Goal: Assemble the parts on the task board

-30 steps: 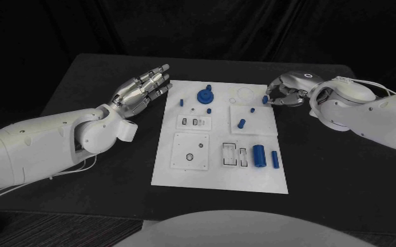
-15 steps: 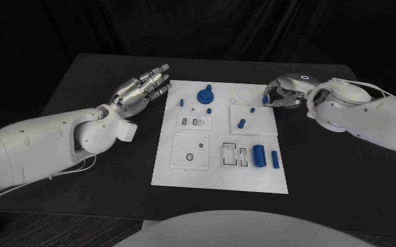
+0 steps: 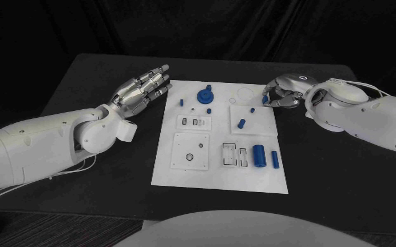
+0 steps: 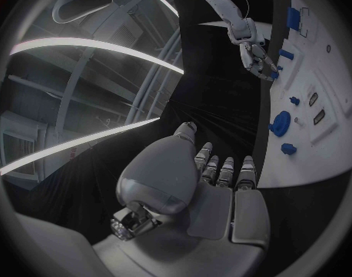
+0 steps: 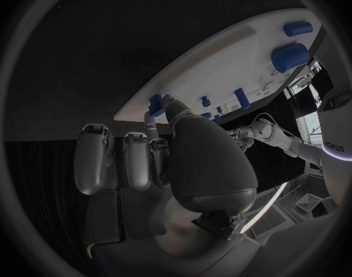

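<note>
The white task board [image 3: 216, 170] lies mid-table with blue parts on it: a round knobbed piece [image 3: 205, 95], a short peg [image 3: 241, 123], a thick cylinder [image 3: 259, 155] and a slim bar [image 3: 274, 159]. My right hand [image 3: 285, 91] is at the board's far right edge, its fingers curled in, and it pinches a small blue part [image 3: 265, 99] there. In the right wrist view the thumb and a finger meet on that small blue part [image 5: 155, 104] at the rim of the board [image 5: 222, 68]. My left hand [image 3: 145, 91] hovers flat, fingers stretched, beside the board's far left corner and holds nothing.
White inset plates with slots and holes [image 3: 191, 151] sit in the board's left and middle. Bare black table [image 3: 330, 167] surrounds the board on all sides. In the left wrist view the board [image 4: 322, 135] lies just past my left hand [image 4: 215, 181].
My right hand has edged slightly toward the board, its fingers staying round the small blue part. The left hand and the other parts have not moved.
</note>
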`<state>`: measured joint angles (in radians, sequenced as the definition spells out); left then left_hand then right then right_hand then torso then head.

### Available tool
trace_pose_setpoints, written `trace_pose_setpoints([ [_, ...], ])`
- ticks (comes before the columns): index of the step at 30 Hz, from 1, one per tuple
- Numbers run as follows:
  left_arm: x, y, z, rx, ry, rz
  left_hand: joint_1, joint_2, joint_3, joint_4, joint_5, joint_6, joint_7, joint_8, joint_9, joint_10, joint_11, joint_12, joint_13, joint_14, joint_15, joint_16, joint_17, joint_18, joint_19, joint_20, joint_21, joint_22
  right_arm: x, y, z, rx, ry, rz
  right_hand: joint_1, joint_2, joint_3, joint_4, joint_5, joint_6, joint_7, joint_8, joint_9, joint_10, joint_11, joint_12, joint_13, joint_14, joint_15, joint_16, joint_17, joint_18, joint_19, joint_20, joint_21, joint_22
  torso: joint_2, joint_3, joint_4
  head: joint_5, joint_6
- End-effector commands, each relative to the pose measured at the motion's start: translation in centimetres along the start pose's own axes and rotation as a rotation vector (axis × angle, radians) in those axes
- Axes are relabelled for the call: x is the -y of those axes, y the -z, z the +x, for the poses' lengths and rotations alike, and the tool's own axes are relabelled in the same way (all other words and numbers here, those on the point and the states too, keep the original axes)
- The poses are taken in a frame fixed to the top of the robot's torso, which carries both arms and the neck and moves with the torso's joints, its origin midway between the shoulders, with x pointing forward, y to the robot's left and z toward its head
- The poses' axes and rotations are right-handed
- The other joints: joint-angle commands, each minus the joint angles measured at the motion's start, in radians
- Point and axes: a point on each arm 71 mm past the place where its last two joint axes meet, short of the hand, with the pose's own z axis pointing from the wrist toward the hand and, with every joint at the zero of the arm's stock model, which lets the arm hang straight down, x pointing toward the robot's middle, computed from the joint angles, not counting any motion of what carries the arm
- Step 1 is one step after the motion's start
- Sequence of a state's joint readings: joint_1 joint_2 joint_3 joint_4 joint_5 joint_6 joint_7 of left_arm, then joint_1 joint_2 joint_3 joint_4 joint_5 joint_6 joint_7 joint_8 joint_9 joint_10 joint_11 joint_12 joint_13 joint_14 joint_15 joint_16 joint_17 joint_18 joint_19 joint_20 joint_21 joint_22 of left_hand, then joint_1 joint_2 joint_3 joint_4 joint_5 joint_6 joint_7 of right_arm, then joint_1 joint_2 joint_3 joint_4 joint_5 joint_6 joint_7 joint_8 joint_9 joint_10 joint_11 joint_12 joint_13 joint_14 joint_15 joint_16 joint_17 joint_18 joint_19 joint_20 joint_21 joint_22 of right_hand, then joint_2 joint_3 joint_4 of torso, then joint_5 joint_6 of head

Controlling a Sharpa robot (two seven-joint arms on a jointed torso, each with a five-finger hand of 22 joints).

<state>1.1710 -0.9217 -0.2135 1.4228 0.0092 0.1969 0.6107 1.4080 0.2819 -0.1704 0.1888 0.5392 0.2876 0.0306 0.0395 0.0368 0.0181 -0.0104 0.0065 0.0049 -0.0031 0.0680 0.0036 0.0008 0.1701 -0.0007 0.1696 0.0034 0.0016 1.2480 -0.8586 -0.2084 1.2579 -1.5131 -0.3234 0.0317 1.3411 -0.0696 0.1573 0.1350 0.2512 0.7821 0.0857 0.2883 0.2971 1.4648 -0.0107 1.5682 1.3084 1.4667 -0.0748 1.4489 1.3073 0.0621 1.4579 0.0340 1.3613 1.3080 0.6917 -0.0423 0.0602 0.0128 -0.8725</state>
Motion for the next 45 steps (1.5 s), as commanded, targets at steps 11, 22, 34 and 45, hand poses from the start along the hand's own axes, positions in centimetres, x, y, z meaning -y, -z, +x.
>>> trace_pose_setpoints([
  [11,0.0,0.0,0.2,-0.016,0.015,0.005,0.004,0.001,-0.002,-0.006,0.004,0.001,0.003,0.007,0.001,0.002,0.007,0.0,0.002,0.003,0.007,-0.004,-0.001,0.002,0.001,0.006,-0.003,-0.002,0.0,-0.2,0.0,0.024,0.002,0.007,0.025,0.037,0.019,-0.03,0.071,0.068,-0.012,0.105,0.066,0.106,-0.011,0.003,0.262,0.067,-0.01,0.001,0.064,-0.002,0.005,-0.007,-0.012,0.131,0.0,-0.0001,0.0006,-0.004,0.0],
  [22,0.0,0.1,0.1,-0.014,0.015,0.003,0.003,0.001,-0.001,-0.008,0.005,0.007,0.007,0.009,0.002,0.003,0.012,0.0,0.002,0.003,0.006,-0.004,-0.001,0.002,0.001,0.006,-0.003,-0.002,-1.3,0.2,-0.9,0.112,-0.008,-0.033,0.029,0.044,0.025,-0.041,0.093,0.095,-0.019,0.145,0.094,0.106,-0.008,0.003,0.262,0.067,-0.01,-0.001,0.06,-0.002,0.006,-0.009,-0.014,0.133,0.0,-0.0001,0.0005,-0.008,0.0],
  [34,0.0,0.3,0.1,-0.002,0.009,0.002,0.001,-0.001,0.0,-0.013,0.008,0.018,0.01,0.012,0.003,0.007,0.014,0.002,0.003,0.003,0.006,-0.004,-0.001,0.003,0.002,0.006,-0.002,-0.001,-9.7,0.4,-4.8,0.126,-0.05,-0.229,0.019,0.033,0.025,-0.043,0.128,0.11,-0.018,0.159,0.105,0.106,-0.001,0.003,0.262,0.066,-0.002,-0.004,0.053,-0.002,0.006,-0.002,-0.017,0.133,-0.001,-0.0002,-0.0019,0.003,0.0],
  [45,-0.1,0.0,0.3,-0.011,0.013,0.0,0.0,-0.001,0.001,-0.013,0.01,0.018,0.01,0.012,0.003,0.007,0.015,0.002,0.003,0.003,0.006,-0.004,-0.001,0.003,0.002,0.006,-0.002,-0.001,-14.4,-1.1,-2.2,0.006,-0.056,-0.298,0.001,0.023,0.022,-0.039,0.135,0.103,-0.014,0.149,0.105,0.106,0.004,0.003,0.262,0.062,0.0,-0.015,0.037,0.003,-0.001,-0.001,-0.035,0.125,-0.001,-0.001,0.0017,0.005,0.0],
])
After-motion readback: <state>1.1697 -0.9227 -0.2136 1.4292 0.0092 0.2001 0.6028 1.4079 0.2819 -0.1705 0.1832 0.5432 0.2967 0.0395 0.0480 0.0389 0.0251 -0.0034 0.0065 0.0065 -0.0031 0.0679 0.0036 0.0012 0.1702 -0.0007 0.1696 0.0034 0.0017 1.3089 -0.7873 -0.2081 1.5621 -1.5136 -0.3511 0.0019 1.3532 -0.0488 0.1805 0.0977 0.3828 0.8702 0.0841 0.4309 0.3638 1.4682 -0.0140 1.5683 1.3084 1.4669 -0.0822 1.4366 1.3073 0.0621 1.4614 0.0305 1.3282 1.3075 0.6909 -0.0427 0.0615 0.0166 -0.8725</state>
